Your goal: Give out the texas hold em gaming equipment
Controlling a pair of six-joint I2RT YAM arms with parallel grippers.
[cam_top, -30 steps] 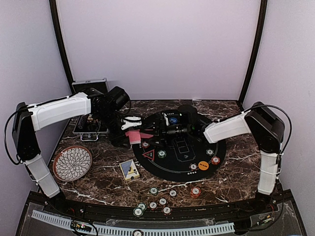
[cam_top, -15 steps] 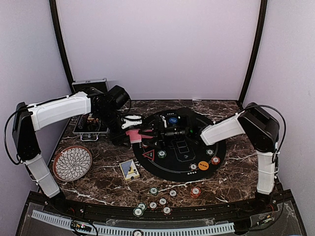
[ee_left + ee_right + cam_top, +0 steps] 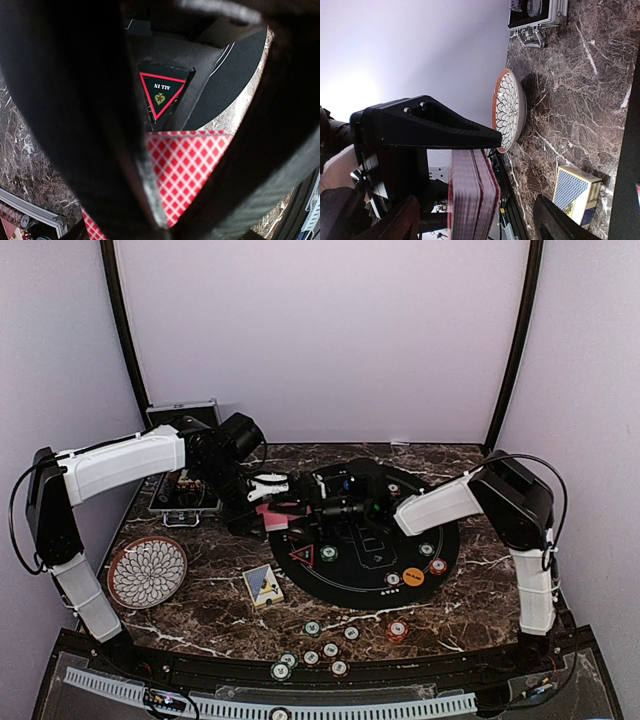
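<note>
My left gripper (image 3: pixel 268 502) is shut on a deck of red-backed playing cards (image 3: pixel 271 516), held above the left rim of the black round mat (image 3: pixel 375 585). In the left wrist view the red checked card back (image 3: pixel 185 170) fills the gap between my fingers, with the red triangle (image 3: pixel 162 95) on the mat below. My right gripper (image 3: pixel 312 504) has reached in from the right and is open. In the right wrist view the deck (image 3: pixel 472 195) stands edge-on between its fingers, which do not touch it. Striped poker chips (image 3: pixel 329 552), an orange disc (image 3: pixel 413 576) and the red triangle (image 3: pixel 302 556) lie on the mat.
A blue card box (image 3: pixel 263 585) lies left of the mat, and a patterned plate (image 3: pixel 147 571) sits at the far left. An open silver case (image 3: pixel 184 502) stands at the back left. Several more chips (image 3: pixel 331 649) are scattered near the front edge.
My right arm has stretched further left across the mat, bringing its open fingers up around the deck. The left gripper and deck have stayed put.
</note>
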